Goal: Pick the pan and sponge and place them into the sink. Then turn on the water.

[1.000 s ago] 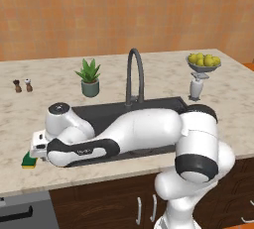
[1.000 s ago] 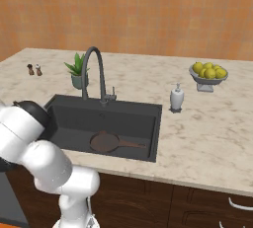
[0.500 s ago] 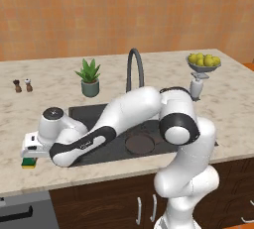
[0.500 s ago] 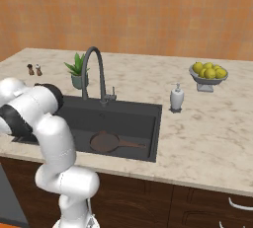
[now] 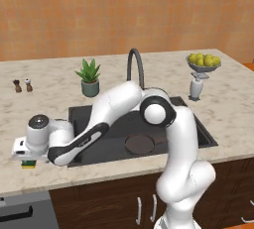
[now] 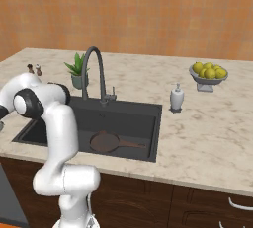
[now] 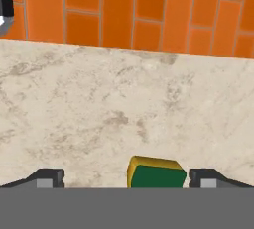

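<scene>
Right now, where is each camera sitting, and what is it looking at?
Left base view: behind the arm to its left, looking down at the sink; the white arm stretches to the sponge.
Right base view: behind to its right, facing the same sink with the pan inside; elbow at left.
Hand view: on the open hand, low over the counter, fingertips flanking the sponge.
Both base views share the faucet.

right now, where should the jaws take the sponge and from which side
Across its two short ends, coming straight down from above. The sponge lies flat on the counter between the open gripper tips, so its side faces are free to pinch.
</scene>
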